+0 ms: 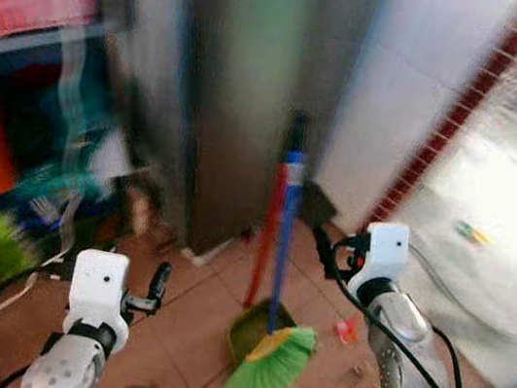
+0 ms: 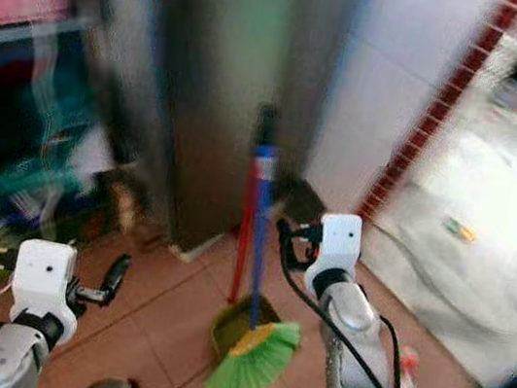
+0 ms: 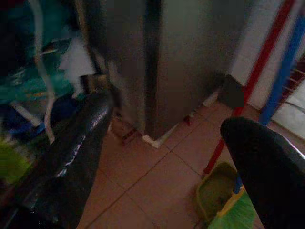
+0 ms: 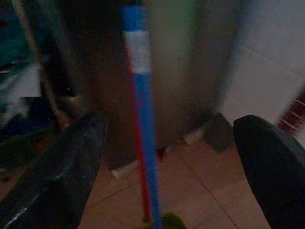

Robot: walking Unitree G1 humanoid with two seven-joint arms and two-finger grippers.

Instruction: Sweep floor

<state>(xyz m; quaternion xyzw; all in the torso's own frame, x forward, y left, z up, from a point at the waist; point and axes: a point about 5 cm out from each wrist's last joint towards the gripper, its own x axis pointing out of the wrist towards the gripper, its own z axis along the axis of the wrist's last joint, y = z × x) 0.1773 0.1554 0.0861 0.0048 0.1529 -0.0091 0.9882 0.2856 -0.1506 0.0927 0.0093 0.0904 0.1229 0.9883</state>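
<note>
1. The robot stands on a floor [image 1: 208, 324] of brown tiles, and the head views are blurry.
2. A broom [image 1: 280, 257] with a blue stick leans up against a tall grey metal cabinet [image 1: 254, 95].
3. The broom's green brush [image 1: 271, 363] rests on the floor, touching a small green dustpan [image 1: 251, 336].
4. The dustpan has a red stick [image 1: 267, 235] that stands just beside the blue one.
5. The right claw [image 4: 162, 157] is up in front of the robot, and its two black fingers are spread wide apart with nothing between them.
6. In the right wrist view the blue stick stands out ahead of this claw, in line with the gap between its fingers [image 4: 57, 171], but not touching them.
7. The left claw [image 3: 162, 152] is lower and off to the robot's left, and its fingers are also wide apart and hold nothing.
8. From the left claw, the broom and dustpan are ahead and toward the robot's right side.
9. Small bits of rubbish [image 1: 349, 366] lie on the tiles near the right arm, just beside the green brush.
10. Past the left claw there are shelves [image 1: 15, 116] full of blurry, bright things.
11. Past the right claw there is a white wall [image 1: 413, 90] and a line of red tiles [image 1: 446, 125].
</note>
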